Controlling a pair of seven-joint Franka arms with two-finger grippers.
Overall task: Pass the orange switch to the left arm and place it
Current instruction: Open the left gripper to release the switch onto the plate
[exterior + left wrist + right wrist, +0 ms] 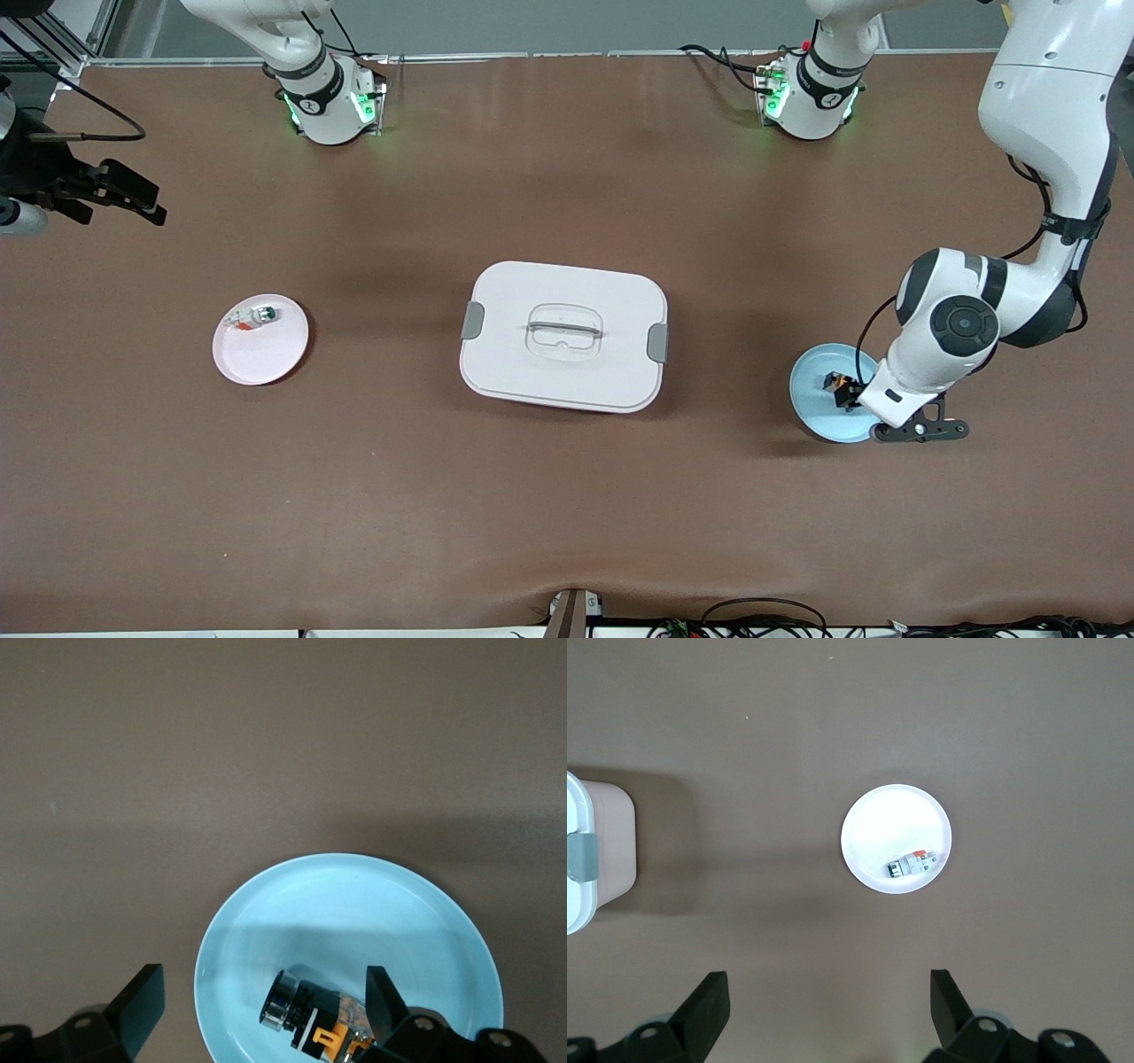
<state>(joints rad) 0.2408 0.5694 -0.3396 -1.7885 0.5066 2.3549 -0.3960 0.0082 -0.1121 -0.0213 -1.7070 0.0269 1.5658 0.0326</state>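
The orange switch (833,383), a tiny black part with orange on it, lies on its side in a light-blue plate (817,409) toward the left arm's end of the table. My left gripper (846,392) is down at the plate and open. In the left wrist view the switch (310,1014) lies between the fingers of the left gripper (261,992), close to one finger (381,997). My right gripper (149,202) waits open and empty, high over the right arm's end of the table; its wrist view shows it (828,992) wide open. The white box (563,335) stands mid-table between the plates.
A pink plate (266,354) toward the right arm's end holds a tiny white-and-green part (252,317). The right wrist view shows that plate (886,824), the part (911,864) and a corner of the box (594,850). Cables lie along the table's front edge.
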